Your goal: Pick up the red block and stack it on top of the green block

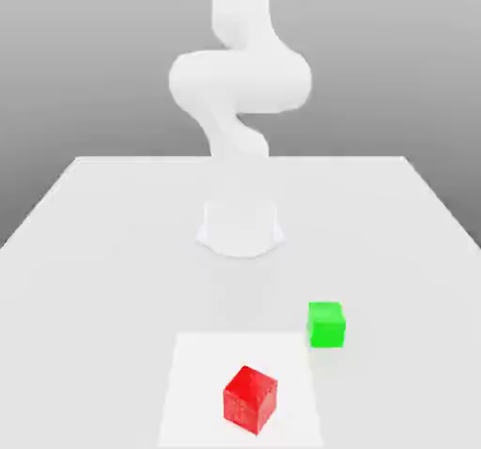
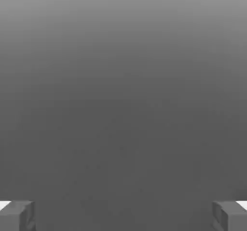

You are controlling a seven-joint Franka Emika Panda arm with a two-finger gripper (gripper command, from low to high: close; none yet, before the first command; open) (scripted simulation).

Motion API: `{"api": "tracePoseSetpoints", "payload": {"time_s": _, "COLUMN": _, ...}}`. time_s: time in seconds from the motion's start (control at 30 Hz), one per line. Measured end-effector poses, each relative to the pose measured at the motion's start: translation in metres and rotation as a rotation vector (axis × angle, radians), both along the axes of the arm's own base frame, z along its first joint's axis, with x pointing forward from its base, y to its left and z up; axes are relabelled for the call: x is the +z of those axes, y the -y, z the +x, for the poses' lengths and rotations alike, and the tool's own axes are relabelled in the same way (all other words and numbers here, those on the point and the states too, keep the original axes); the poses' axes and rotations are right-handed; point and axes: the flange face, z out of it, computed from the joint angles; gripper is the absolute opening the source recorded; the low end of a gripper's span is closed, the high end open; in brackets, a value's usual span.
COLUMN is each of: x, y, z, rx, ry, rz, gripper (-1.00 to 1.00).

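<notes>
Lying askew on the white square [image 1: 197, 363], the red block [image 1: 250, 399] sits apart from the green block [image 1: 326, 325], nearer the exterior view's left. The green block rests on the table [image 1: 113, 297] just beside the square's corner, toward the exterior view's right. The jaws [image 2: 123, 216] are spread wide with nothing between them. The arm [image 1: 240, 81] rises beyond the green block.

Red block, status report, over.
Gripper open, holding nothing. Red block on the white square. Green block's top bare, nothing stacked.
</notes>
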Motion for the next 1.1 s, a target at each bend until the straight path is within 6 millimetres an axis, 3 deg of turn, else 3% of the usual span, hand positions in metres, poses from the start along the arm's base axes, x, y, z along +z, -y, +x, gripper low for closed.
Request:
{"api": "tracePoseSetpoints", "payload": {"time_s": 0.2, "x": -0.114, "y": -0.004, "z": 0.066, "rx": 0.226, "ry": -0.175, "rz": -0.078, "gripper": 0.00}}
{"api": "tracePoseSetpoints", "payload": {"time_s": 0.4, "x": -0.235, "y": -0.014, "z": 0.098, "rx": 0.445, "ry": -0.334, "rz": -0.164, "gripper": 0.00}}
{"api": "tracePoseSetpoints", "payload": {"time_s": 0.57, "x": -0.334, "y": -0.021, "z": 0.099, "rx": 0.626, "ry": -0.463, "rz": -0.245, "gripper": 0.00}}
{"api": "tracePoseSetpoints", "payload": {"time_s": 0.73, "x": -0.425, "y": -0.020, "z": 0.082, "rx": 0.806, "ry": -0.593, "rz": -0.336, "gripper": 0.00}}
{"api": "tracePoseSetpoints", "payload": {"time_s": 0.93, "x": -0.505, "y": -0.016, "z": 0.072, "rx": 0.881, "ry": -0.645, "rz": -0.378, "gripper": 0.00}}
{"api": "tracePoseSetpoints", "payload": {"time_s": 0.97, "x": -0.517, "y": -0.016, "z": 0.071, "rx": 0.881, "ry": -0.646, "rz": -0.377, "gripper": -1.00}}
{"api": "tracePoseSetpoints", "payload": {"time_s": 1.1, "x": -0.517, "y": -0.016, "z": 0.071, "rx": 0.881, "ry": -0.648, "rz": -0.376, "gripper": -1.00}}
